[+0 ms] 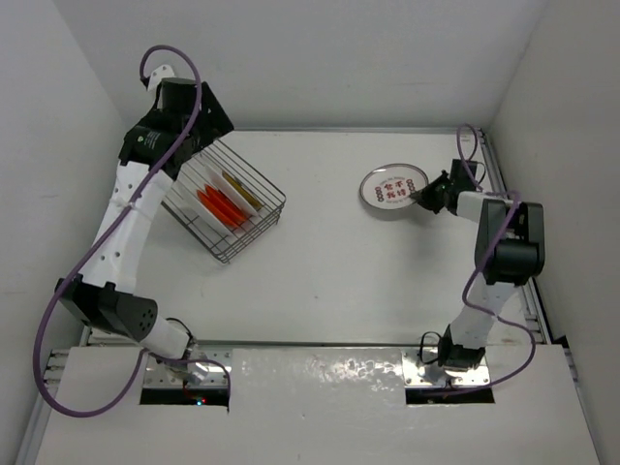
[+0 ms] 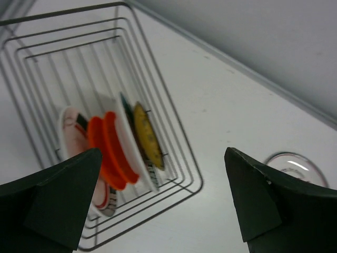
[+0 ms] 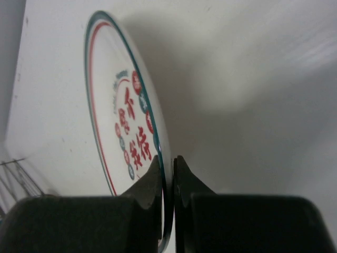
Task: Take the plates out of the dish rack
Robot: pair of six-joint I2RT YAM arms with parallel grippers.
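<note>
Grey wire rack (image 1: 262,223) sits at about ten o'clock on the table (image 1: 320,291), and it is far from unloaded. The left wrist view shows roughly five plates standing on edge between its tines: a white plate (image 2: 67,124) with red marks, two orange plates (image 2: 108,150), a teal-rimmed plate (image 2: 138,163) and a yellow plate (image 2: 145,132) behind them. Farther out, at about two o'clock, the lettered plate (image 1: 387,189) lies well apart from the rack, so one piece looks to be out. The right gripper (image 3: 167,176) is pinched tight on its rim at the plate's three o'clock side, one finger on each face. Whether the plate rests on the table or hangs just above it I cannot tell. Farthest back, the left gripper (image 2: 160,174) hovers over the rack's far end with its fingers (image 2: 58,203) spread wide, holding nothing. My reading is that one plate is at its set-down spot with release pending, and every plate in the rack has yet to be lifted out.
</note>
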